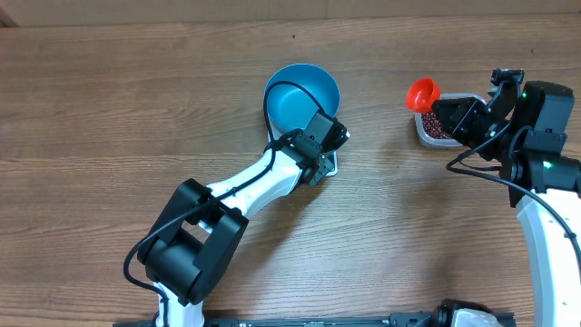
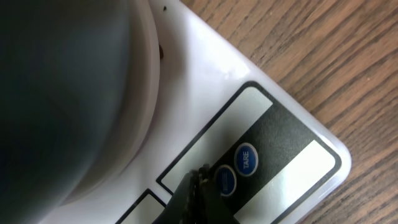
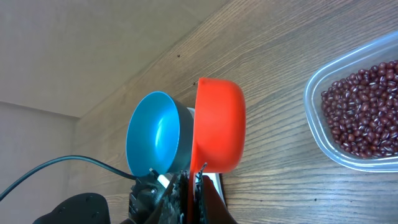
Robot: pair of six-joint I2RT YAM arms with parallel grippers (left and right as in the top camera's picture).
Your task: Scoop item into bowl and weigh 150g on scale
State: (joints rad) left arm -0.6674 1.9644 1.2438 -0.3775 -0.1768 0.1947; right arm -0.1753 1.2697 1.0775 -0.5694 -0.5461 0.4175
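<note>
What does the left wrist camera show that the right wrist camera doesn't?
Only the left wrist view shows the scale's panel up close: two round blue buttons, one marked TARE, with the tip of the shut left hand at the other. Only the right wrist view shows the red scoop gripped by the right hand, the inside of the blue bowl, and the clear tub of beans. Both show the bowl, some white scale and the wooden table.
</note>
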